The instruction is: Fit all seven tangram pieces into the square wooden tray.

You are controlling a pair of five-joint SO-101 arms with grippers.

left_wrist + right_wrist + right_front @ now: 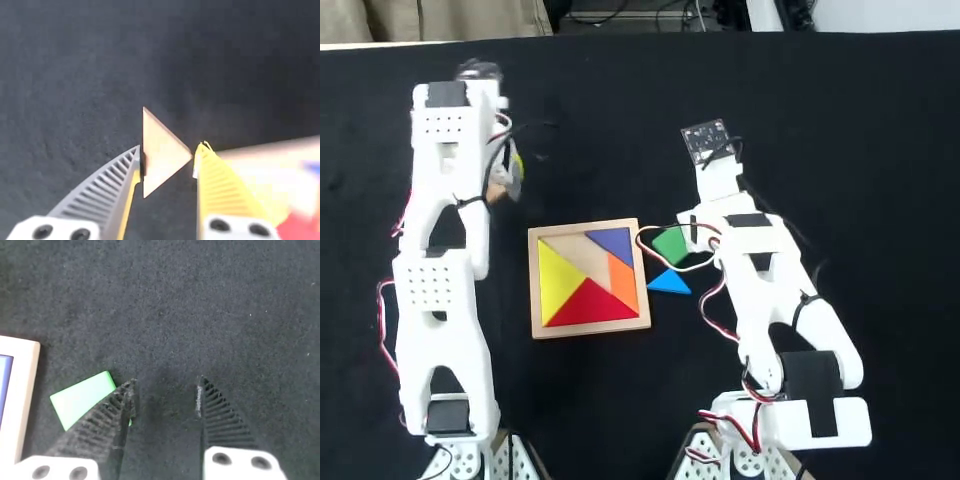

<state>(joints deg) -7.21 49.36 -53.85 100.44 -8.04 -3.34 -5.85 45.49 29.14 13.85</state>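
Note:
The square wooden tray (588, 331) lies between the two arms and holds a yellow triangle (556, 285), a red triangle (592, 305), an orange piece (622, 280) and a dark blue triangle (613, 242). Bare wood shows along its far side. My left gripper (508, 180) is beyond the tray's far left corner, shut on a plain wooden triangle (160, 150) held between its fingertips (167, 157). Right of the tray lie a green square (670, 245) and a light blue triangle (669, 283). My right gripper (165, 392) stands open over bare cloth, just beside the green square (82, 397).
Black cloth covers the whole table. A loop of the right arm's wires (655, 262) hangs over the green square and the tray's right rim (22, 390). Both arm bases stand at the near edge. Free cloth lies to the far right.

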